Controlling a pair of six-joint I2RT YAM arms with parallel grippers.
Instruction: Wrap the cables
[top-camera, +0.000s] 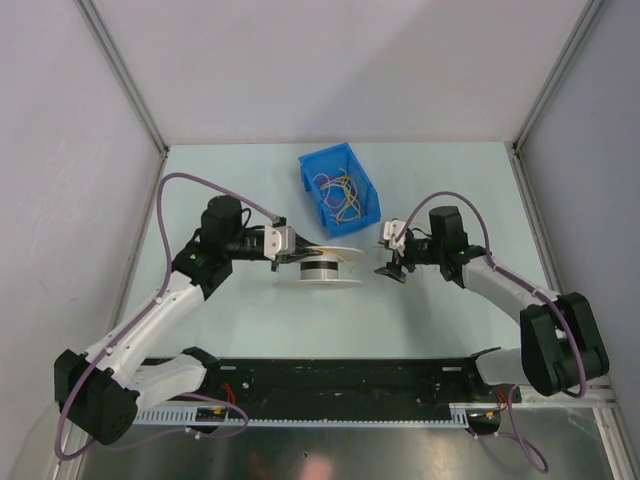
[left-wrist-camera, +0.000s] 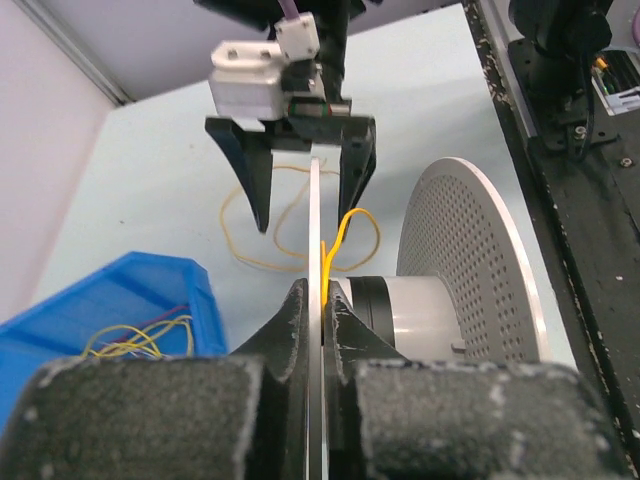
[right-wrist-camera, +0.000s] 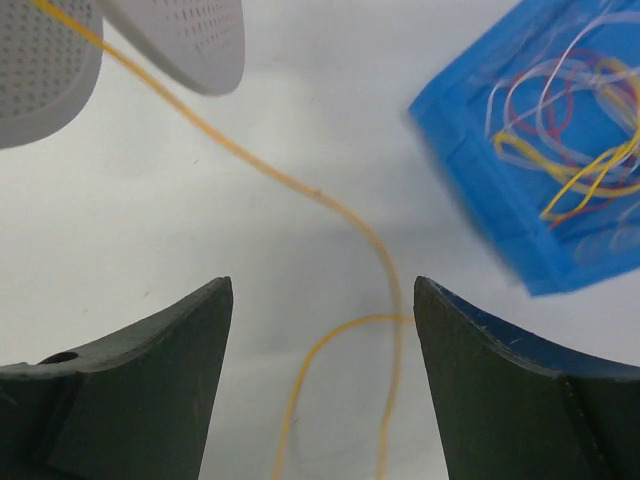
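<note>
A yellow cable runs from the white perforated spool across the table and loops between my right gripper's fingers. My right gripper is open just above that loop, right of the spool. My left gripper is shut on the thin edge of one spool flange, with the yellow cable pinched against it. It sits left of the spool in the top view. More yellow, orange, purple and pale cables lie tangled in the blue bin.
The blue bin stands behind the spool, close to my right gripper. The other spool flange faces the left wrist camera. A black rail runs along the near table edge. Grey walls enclose the table.
</note>
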